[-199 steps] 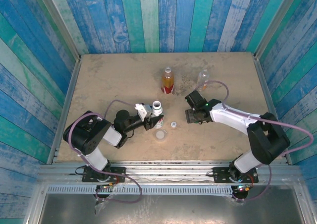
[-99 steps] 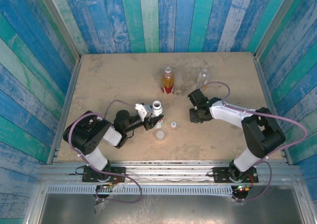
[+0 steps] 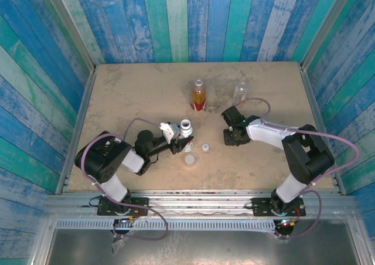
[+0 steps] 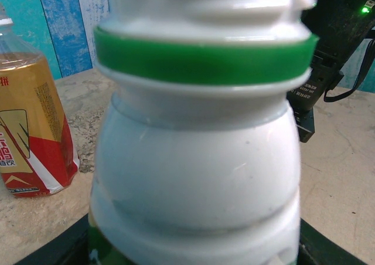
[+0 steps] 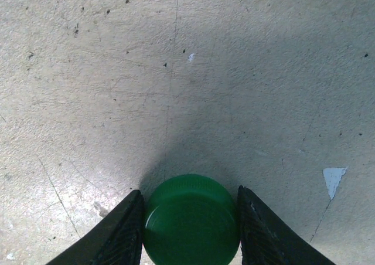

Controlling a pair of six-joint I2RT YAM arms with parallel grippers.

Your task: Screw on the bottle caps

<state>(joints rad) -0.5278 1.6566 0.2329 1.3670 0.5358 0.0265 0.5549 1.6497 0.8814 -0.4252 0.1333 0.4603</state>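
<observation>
My left gripper (image 3: 179,139) is shut on the white bottle (image 3: 186,126), which stands upright and uncapped near the table's middle; its green neck ring and bare thread (image 4: 202,54) show close up in the left wrist view. My right gripper (image 3: 229,138) points down at the table right of it, shut on the dark green cap (image 5: 191,218), with a finger (image 5: 126,230) pressed on each side. The pale grey cap (image 3: 190,159) and the tiny white cap (image 3: 205,148) lie loose between the arms. The amber bottle (image 3: 199,97) and the short clear bottle (image 3: 240,91) stand farther back.
Blue and green plank walls (image 3: 176,19) close in the sandy tabletop (image 3: 135,95) on three sides. The amber bottle (image 4: 32,136) stands close behind and left of the white bottle in the left wrist view, and the right arm's black wrist (image 4: 328,54) is at the right.
The right gripper's jaws have closed from wide apart onto the green cap, and that arm's wrist has shifted slightly. The left arm and the white bottle have not moved.
</observation>
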